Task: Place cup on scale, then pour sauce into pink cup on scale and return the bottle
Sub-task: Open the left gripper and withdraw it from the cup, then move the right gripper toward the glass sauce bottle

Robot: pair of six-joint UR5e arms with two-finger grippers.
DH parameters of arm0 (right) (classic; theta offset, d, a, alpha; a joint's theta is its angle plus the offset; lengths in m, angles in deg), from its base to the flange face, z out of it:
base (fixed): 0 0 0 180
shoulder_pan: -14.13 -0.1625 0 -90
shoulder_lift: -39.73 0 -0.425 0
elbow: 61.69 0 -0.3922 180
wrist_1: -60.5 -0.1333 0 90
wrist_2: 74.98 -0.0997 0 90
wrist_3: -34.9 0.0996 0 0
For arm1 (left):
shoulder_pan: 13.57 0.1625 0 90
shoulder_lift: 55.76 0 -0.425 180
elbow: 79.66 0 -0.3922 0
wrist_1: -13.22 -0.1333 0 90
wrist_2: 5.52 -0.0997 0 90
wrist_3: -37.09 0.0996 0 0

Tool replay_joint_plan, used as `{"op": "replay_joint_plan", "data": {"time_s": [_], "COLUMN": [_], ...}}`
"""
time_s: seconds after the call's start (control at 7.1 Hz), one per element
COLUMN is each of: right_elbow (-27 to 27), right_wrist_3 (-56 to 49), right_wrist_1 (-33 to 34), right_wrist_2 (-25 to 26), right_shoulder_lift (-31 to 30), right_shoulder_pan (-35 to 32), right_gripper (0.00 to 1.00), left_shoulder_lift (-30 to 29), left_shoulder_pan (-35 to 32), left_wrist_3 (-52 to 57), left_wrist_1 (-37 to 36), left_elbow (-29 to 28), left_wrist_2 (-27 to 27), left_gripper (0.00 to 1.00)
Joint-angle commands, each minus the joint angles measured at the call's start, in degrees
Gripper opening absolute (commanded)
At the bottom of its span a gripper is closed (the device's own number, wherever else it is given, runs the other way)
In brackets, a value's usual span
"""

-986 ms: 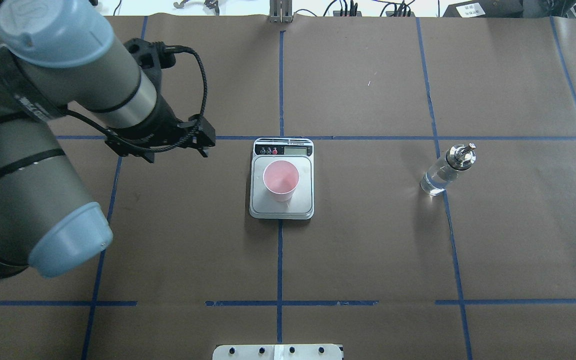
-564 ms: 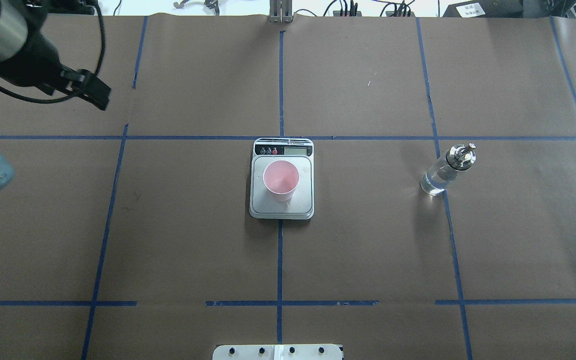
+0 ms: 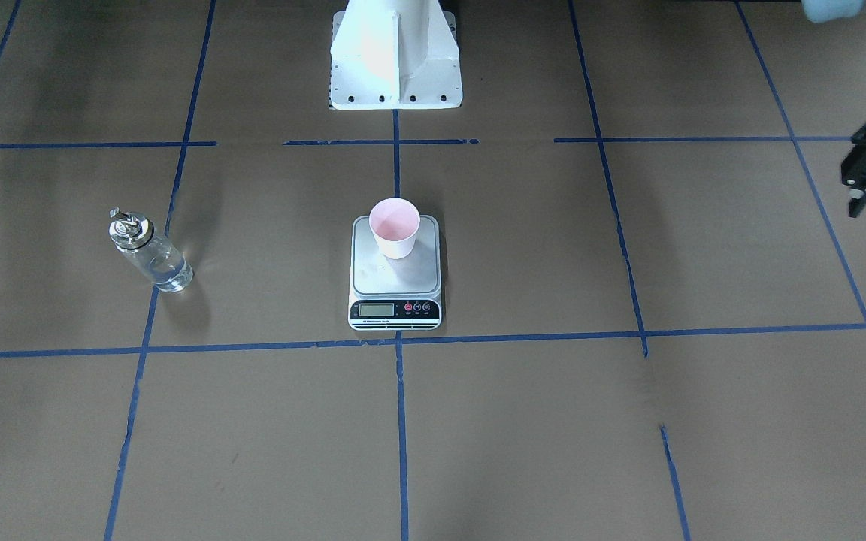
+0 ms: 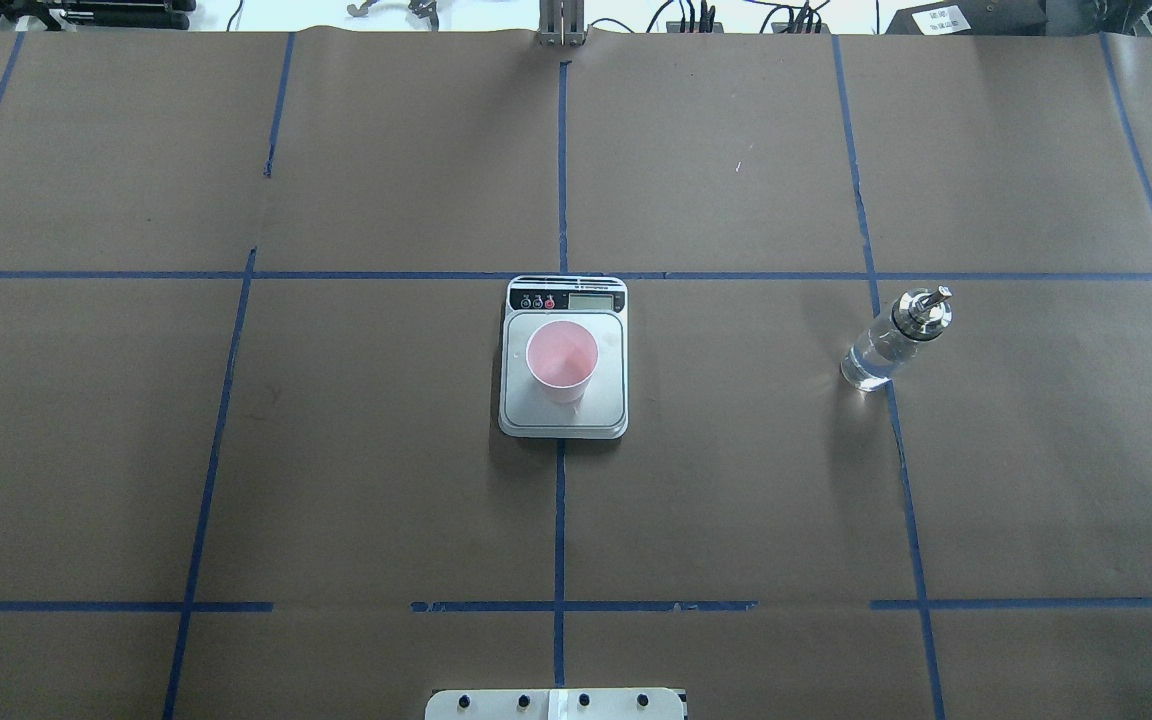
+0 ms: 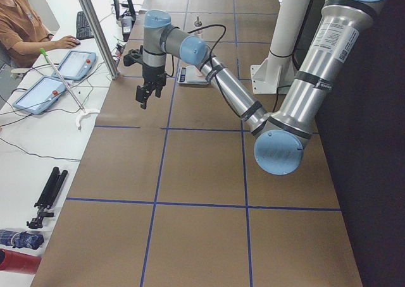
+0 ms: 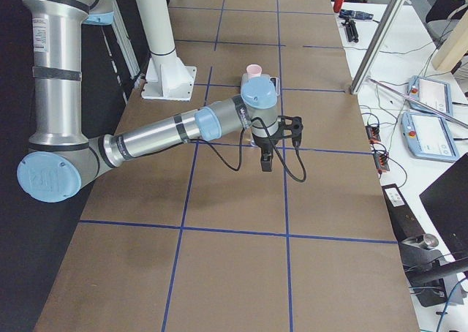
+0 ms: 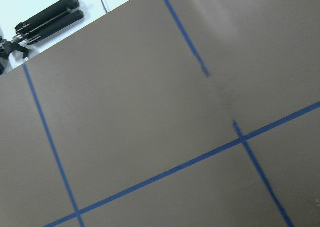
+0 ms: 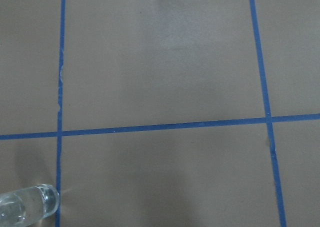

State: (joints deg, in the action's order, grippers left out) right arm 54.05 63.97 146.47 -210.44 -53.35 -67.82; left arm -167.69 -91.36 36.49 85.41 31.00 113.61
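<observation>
The pale pink cup (image 4: 561, 360) stands upright on the silver scale (image 4: 516, 405) at the table's middle; both also show in the front view, the cup (image 3: 395, 225) on the scale (image 3: 373, 278). The glass bottle (image 4: 886, 345) with its silver spout stands alone to the right, clear sauce (image 4: 866, 367) inside. My left gripper (image 3: 863, 197) hangs open and empty far off at the table's left end, out of the overhead view. My right gripper (image 6: 265, 164) shows only in the exterior right view, above the table; it is open and empty. The right wrist view shows the bottle's base (image 8: 27, 207).
Brown paper with blue tape lines (image 4: 561, 520) covers the table. The white robot pedestal (image 3: 395, 60) stands at the robot's side. An operator (image 5: 25, 28) sits at a desk with tablets past the far edge. A black tripod (image 7: 45, 19) lies off the table's left end.
My left arm has pulled away from beside the scale, moving left and out of the overhead view. The cup, scale and bottle have not moved.
</observation>
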Motion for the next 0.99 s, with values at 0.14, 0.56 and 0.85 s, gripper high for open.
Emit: {"op": "replay_joint_plan", "data": {"time_s": [0.14, 0.56, 0.85], "right_elbow": [13.87, 19.95, 20.76], "right_wrist_3": [26.05, 31.75, 31.76], "right_wrist_1": [-1.06, -9.23, -15.35], "right_wrist_2": [10.98, 23.95, 31.56], "right_shoulder_lift": [0.44, -4.55, -5.09], "right_shoulder_pan": [16.41, 27.68, 31.49], "right_gripper": [1.0, 1.0, 1.0], "left_shoulder_lift": [0.75, 9.68, 12.88], "left_shoulder_pan": [-10.61, -11.6, -11.51], "left_wrist_3": [12.58, 14.31, 14.14], "left_wrist_1": [8.14, 20.56, 19.77], "left_elbow": [-12.79, -17.3, -16.62], "left_wrist_2": [2.84, 4.88, 4.8], "left_gripper": [1.0, 1.0, 1.0]}}
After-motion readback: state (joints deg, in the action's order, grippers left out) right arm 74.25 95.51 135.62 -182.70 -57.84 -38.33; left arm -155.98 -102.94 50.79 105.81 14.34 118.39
